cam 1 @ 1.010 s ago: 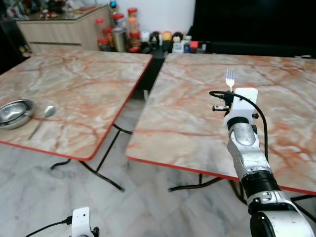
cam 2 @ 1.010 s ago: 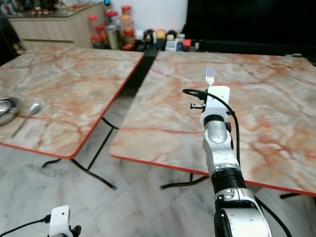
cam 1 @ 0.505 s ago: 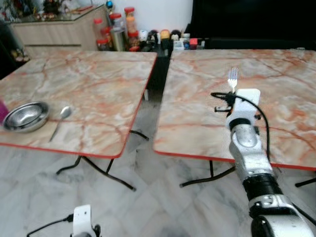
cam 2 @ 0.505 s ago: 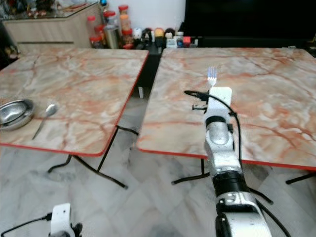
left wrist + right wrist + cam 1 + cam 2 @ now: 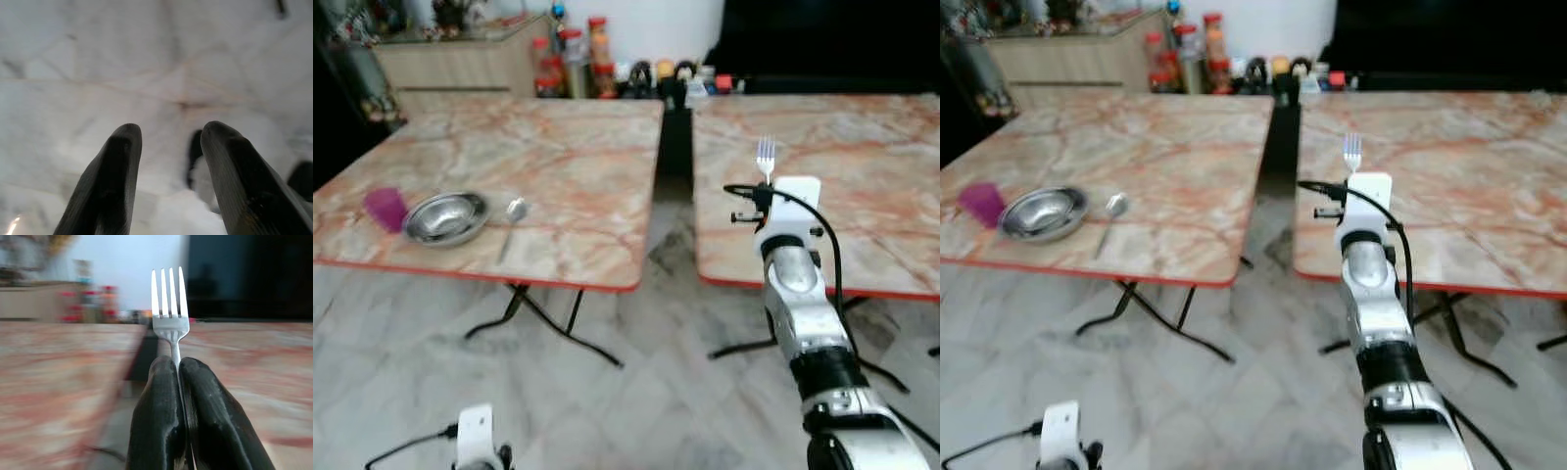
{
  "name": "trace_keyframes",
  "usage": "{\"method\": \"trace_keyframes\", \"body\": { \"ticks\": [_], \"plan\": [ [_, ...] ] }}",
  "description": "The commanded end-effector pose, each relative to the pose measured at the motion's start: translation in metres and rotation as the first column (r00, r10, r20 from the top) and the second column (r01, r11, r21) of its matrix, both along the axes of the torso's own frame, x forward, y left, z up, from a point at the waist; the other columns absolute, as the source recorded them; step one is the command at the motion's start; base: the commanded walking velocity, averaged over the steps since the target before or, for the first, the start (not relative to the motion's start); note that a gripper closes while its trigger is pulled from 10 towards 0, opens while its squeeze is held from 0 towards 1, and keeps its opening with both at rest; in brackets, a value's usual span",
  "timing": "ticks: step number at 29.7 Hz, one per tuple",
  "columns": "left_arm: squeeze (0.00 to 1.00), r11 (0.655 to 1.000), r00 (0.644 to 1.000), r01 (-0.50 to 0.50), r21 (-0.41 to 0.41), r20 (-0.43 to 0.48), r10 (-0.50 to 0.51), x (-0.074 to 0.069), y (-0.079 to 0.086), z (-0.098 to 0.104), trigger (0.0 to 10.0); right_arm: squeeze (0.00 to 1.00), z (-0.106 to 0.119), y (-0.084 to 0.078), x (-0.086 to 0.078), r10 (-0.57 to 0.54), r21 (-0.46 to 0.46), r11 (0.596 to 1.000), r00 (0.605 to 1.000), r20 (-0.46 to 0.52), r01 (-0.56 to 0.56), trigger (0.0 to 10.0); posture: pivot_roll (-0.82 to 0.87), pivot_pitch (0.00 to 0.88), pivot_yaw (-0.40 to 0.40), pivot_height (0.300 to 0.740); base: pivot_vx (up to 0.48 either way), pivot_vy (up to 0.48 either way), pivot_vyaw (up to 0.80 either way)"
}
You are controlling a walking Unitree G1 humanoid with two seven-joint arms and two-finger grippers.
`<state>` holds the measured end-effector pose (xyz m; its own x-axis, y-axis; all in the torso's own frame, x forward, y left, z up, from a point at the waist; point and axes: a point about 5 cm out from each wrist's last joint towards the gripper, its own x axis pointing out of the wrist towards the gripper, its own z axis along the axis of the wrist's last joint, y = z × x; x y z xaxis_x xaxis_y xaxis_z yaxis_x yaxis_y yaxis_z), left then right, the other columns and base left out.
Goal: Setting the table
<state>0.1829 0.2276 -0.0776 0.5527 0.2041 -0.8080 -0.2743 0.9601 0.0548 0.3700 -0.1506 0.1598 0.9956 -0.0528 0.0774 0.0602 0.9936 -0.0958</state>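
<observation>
Two marble-topped tables (image 5: 568, 157) with red edges stand side by side on a pale tiled floor (image 5: 607, 411), jars and bottles (image 5: 607, 69) lined up beyond them. Right of the gap between the tables, the right gripper (image 5: 177, 369) is raised upright, fingers pinched tight on a silver fork (image 5: 766, 160), tines up. Left of that gap lie a steel bowl (image 5: 446, 216), a spoon (image 5: 512, 217) and a purple cup (image 5: 384, 208). The left gripper (image 5: 168, 142) hangs low, fingers parted, empty.

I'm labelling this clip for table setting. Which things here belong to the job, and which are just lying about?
For the job:
fork, clamped in the right gripper
bowl
spoon beside the bowl
purple cup
left table

Just about:
jars and bottles at the back
right table
</observation>
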Motion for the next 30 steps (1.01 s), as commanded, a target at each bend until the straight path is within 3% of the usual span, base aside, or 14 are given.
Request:
{"method": "trace_keyframes", "body": {
  "ticks": [1, 24, 30],
  "plan": [
    [0.0, 1.0, 1.0, -0.003, -0.001, 0.005, 0.003, 0.0024, -0.0007, 0.0009, 10.0, 0.0, 0.0079, -0.0087, 0.0011, -0.022, -0.014, 1.0, 0.999, 0.024, 0.022, 10.0, 0.02, 0.0, 0.045, 0.74, 0.0, 0.48, 0.0],
    [0.0, 1.0, 1.0, 0.004, -0.001, 0.007, -0.004, 0.0022, -0.0024, 0.0005, 10.0, 0.0, 0.0056, -0.0071, 0.0014, -0.017, -0.011, 1.0, 1.0, 0.016, 0.018, 10.0, 0.02, 0.0, 0.041, 0.74, 0.0, 0.48, 0.0],
    [0.0, 1.0, 1.0, 0.004, 0.001, 0.008, -0.004, 0.0024, -0.0022, 0.0007, 10.0, 0.0, 0.0055, -0.007, 0.0015, -0.018, -0.012, 1.0, 1.0, 0.015, 0.018, 10.0, 0.02, 0.0, 0.041, 0.74, 0.0, 0.061, 0.0]
  ]
}}
